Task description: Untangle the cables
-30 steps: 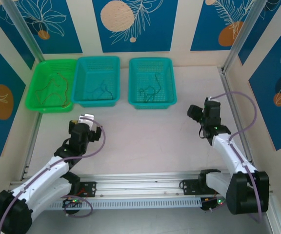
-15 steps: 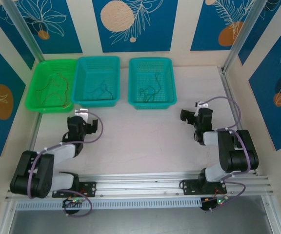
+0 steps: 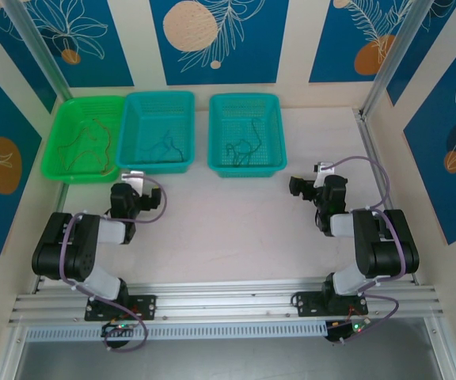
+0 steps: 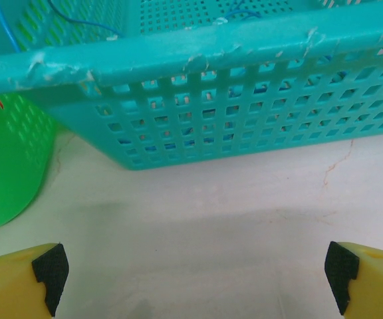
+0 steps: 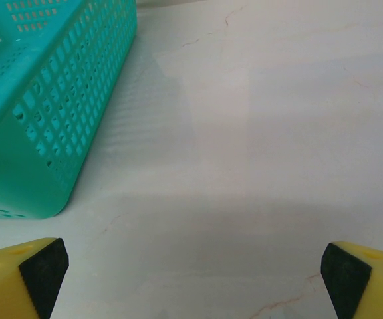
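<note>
the left gripper (image 4: 193, 282) stood wide open and held nothing, facing the middle teal basket (image 4: 211, 46) over the bare table (image 4: 198, 199). the right gripper (image 5: 191, 276) gaped as wide, empty, beside the right teal basket (image 5: 38, 119). both arms sat folded low. the cables (image 3: 242, 149) lay separately in the teal baskets and the green basket (image 3: 66, 111).

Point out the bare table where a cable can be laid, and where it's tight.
Widest free patch: the table between the left gripper and right gripper. Another: right of the right teal basket, up to the side rail. Crowded: back left, where green basket and middle teal basket sit side by side, left gripper close by.
</note>
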`<state>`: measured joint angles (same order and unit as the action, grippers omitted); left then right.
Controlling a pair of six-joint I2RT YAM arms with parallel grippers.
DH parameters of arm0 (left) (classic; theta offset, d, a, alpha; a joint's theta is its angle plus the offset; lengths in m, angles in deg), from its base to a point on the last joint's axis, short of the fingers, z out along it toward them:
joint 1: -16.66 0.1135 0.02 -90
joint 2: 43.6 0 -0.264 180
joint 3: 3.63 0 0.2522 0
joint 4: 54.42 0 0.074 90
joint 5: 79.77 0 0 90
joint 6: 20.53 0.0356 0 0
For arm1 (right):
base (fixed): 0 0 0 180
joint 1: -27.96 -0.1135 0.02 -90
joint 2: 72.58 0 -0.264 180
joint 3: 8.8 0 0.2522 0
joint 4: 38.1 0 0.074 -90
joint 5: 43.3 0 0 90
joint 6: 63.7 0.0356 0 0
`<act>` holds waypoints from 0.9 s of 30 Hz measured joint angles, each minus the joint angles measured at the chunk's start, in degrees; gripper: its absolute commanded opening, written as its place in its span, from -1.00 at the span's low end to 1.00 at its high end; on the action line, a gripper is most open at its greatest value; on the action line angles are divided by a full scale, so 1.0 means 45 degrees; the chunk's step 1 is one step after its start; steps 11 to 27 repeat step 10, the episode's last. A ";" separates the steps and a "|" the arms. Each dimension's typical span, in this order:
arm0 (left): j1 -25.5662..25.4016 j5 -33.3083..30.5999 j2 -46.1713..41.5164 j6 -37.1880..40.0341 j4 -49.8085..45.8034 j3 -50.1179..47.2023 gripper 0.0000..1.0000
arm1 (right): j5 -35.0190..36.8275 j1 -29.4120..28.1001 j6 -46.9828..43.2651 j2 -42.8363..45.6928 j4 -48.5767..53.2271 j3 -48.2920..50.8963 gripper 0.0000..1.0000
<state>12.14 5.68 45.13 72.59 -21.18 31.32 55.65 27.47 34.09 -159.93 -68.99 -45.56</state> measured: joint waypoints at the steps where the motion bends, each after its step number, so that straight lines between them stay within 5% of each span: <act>1: 0.0000 0.0019 0.0000 0.0000 0.0034 0.0000 1.00 | -0.0005 0.0000 0.0000 0.0000 0.0000 0.0000 0.99; 27: 0.0000 0.0117 -0.0010 0.0005 0.0039 0.0029 1.00 | -0.0005 -0.0005 0.0000 0.0000 -0.0010 0.0000 0.99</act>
